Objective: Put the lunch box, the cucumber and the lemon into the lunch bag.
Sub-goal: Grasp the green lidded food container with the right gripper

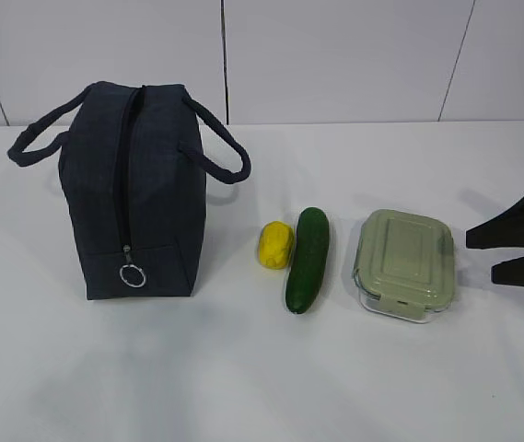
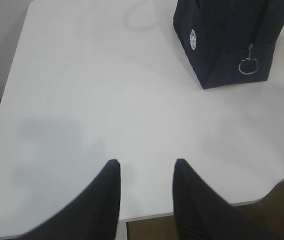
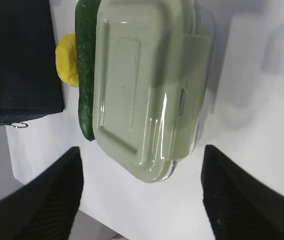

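Right claw point(image 1: 479, 254) hovers over white table point(image 1: 243, 387).

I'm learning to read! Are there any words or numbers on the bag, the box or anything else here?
No words or numbers can be read.
The lunch bag has a small round white emblem on one side: too small and blurred to read.
The lunch box lid, cucumber and lemon show no text.
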`<state>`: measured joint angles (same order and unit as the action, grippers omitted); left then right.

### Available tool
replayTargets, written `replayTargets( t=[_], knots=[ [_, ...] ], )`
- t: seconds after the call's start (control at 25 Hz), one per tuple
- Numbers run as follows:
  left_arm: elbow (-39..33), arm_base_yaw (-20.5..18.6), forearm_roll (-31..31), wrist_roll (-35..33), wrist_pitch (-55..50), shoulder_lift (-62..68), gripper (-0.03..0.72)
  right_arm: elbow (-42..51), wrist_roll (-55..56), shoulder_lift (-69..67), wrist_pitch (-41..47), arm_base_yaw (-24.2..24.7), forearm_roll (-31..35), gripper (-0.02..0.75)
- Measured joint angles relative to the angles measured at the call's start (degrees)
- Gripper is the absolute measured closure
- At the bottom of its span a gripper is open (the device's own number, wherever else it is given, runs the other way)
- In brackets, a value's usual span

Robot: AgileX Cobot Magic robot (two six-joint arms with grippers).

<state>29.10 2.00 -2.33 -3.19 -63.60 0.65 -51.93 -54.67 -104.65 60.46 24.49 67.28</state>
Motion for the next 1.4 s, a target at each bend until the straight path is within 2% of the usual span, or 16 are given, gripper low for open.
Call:
replayTargets(
  t=[0.16,0.4,0.84,1.4],
  knots=[
    [0.0,0.0,0.0,0.0,0.0,0.0,0.449,0.0,-4.3,-2.5,1.4,0.0,2.0,0.181],
    [0.0,0.0,0.1,0.0,0.0,0.0,0.449,-2.9,-5.8,-5.6,2.7,-0.3,2.4,0.125],
    [0.0,0.0,0.1,0.0,0.0,0.0,0.449,-5.4,-6.1,-8.1,3.7,-0.3,2.6,0.124],
    [0.0,0.0,0.1,0.0,0.0,0.0,0.449,-6.0,-11.1,-16.3,5.6,-0.3,7.3,0.126]
  ],
)
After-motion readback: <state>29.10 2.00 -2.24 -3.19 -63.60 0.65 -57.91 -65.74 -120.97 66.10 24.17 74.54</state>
